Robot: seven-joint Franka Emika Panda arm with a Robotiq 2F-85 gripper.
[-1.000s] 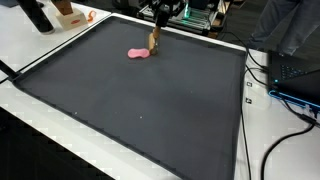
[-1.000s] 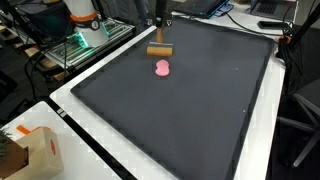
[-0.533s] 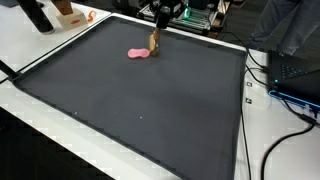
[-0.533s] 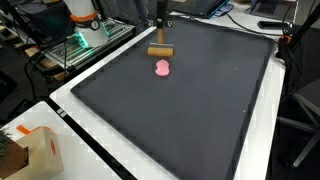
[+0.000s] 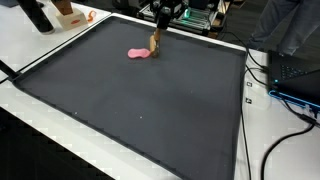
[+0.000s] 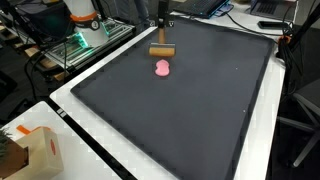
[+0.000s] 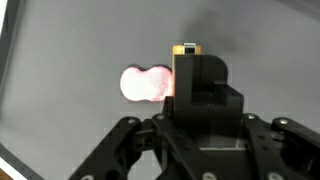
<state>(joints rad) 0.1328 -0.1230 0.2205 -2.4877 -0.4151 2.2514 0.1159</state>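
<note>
Tool (image 6: 160, 50), a handled wooden bar whose long axis runs level and crosswise to the fingers, is clamped in the half-open gripper (image 6: 160, 41) near the far edge of the mat (image 5: 150, 110), with the pink piece (image 6: 162, 68) lying just beside it.

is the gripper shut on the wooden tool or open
Shut on it: in an exterior view the gripper clamps the wooden tool from above, beside the pink piece.
</note>
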